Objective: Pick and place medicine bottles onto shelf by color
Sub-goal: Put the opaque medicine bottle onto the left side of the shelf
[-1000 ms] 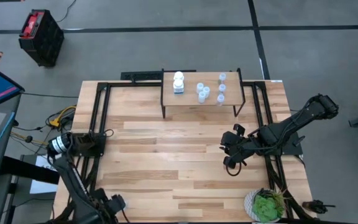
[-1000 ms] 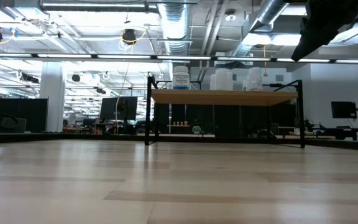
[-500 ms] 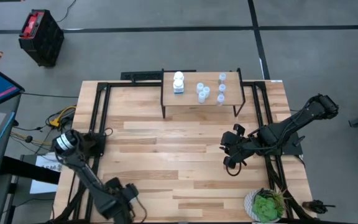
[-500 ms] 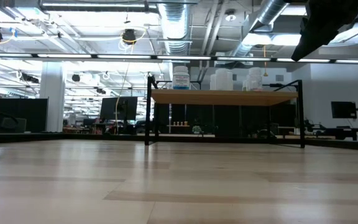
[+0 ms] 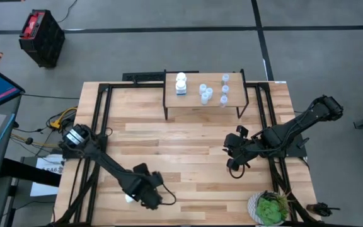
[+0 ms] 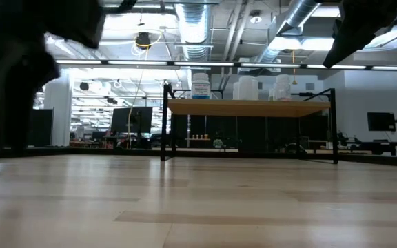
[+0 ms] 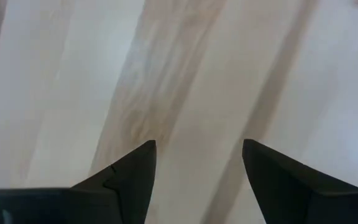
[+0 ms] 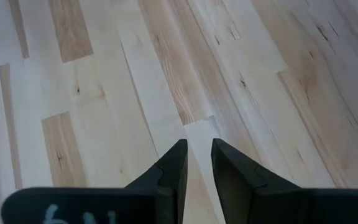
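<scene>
The shelf (image 5: 203,101) stands at the table's far edge on thin black legs; it also shows in the low view (image 6: 250,107). White medicine bottles (image 5: 181,83) stand on its left part, and several pale bluish ones (image 5: 205,93) stand on their bases at its middle and right. My left gripper (image 5: 151,194) is open and empty, low over the table beside a small white object, near the near edge (image 7: 197,149). My right gripper (image 5: 230,162) hangs over the table's right half, its fingers almost together and empty (image 8: 198,149).
A round green potted plant (image 5: 270,208) stands at the near right corner. Black frame rails (image 5: 99,113) run along the table's left and right sides. Bare wood lies between the two grippers and in front of the shelf.
My left arm has swung out from the near left corner and reached toward the table's right, along the near edge. It now shows as a dark blur at the left of the low view. The bottles have not moved.
</scene>
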